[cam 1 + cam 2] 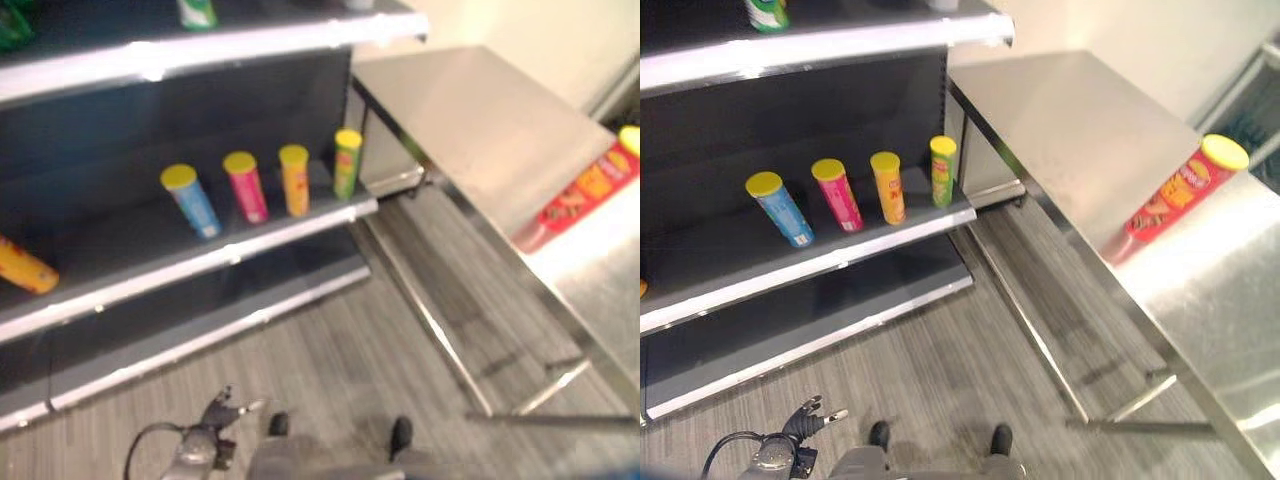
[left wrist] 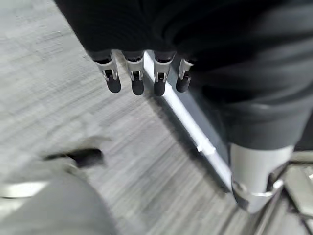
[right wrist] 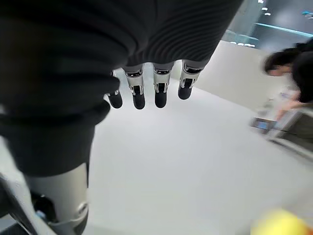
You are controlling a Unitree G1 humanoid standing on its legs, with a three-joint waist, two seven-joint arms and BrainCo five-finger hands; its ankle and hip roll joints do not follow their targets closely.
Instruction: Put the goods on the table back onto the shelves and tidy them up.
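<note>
We note the shelves (image 1: 200, 265) filling the head views from 9 to 12 o'clock: dark back panel, pale front edges, floor (image 1: 330, 370) of grey planks below. The steel desk (image 1: 1080, 130) runs from 12 down to 4 o'clock, its legs at 5 o'clock.

On the desk, at 3 o'clock, a red canister (image 1: 1175, 195) with a yellow lid stands upright. The right eye view gives it whole; in the left eye view it is cut at the edge.

On the middle shelf we count four upright canisters in a row, all yellow-lidded, apart from each other: blue canister (image 1: 190, 200), pink canister (image 1: 246, 186), orange canister (image 1: 294, 179), green canister (image 1: 346, 162), running 9 toward 12 o'clock. The left eye view adds an orange canister standing upright at 9 o'clock on the same shelf. A green-and-white item (image 1: 196, 12) stands on the top shelf at 11 o'clock.

The left hand (image 2: 137, 78) hangs at 7 o'clock above the floor near the shelf's base, fingers relaxed and straight, holding nothing. The right hand (image 3: 146, 90) in its own wrist view is likewise slack and empty, over a pale surface; a person (image 3: 293, 63) shows beyond it.
</note>
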